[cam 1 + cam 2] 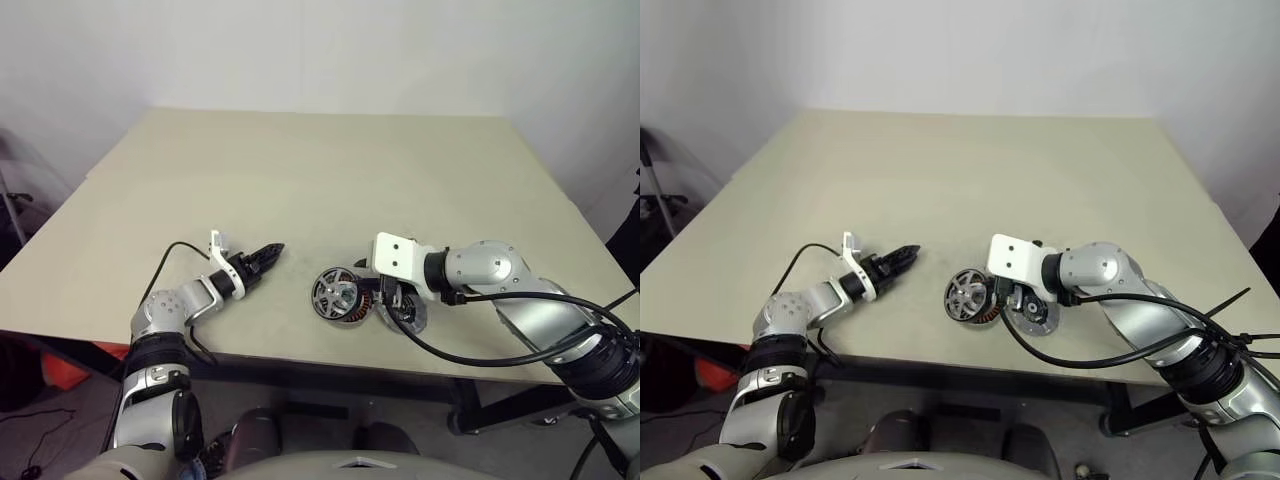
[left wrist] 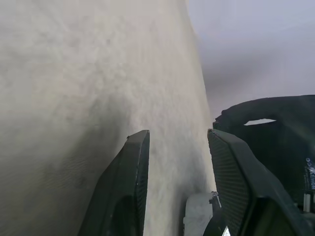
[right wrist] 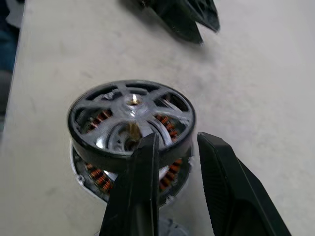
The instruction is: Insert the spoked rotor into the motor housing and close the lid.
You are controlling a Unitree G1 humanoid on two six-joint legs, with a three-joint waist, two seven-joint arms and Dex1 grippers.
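The spoked rotor [image 3: 130, 115], a dark wheel with a silver hub, sits slightly askew on the motor housing [image 3: 98, 179], whose copper windings show beneath it. Both rest near the table's front edge [image 1: 335, 293]. My right gripper [image 3: 177, 140] hovers over the rotor's rim, partly open. A round lid [image 1: 1035, 318] lies flat on the table under my right wrist. My left gripper [image 1: 272, 252] hovers to the left of the rotor, apart from it, pointing toward it, open and empty.
The beige table [image 1: 300, 170] stretches wide toward the far wall. The motor parts lie close to the table's front edge [image 1: 300, 358]. A black cable [image 1: 480, 355] loops from my right forearm past that edge.
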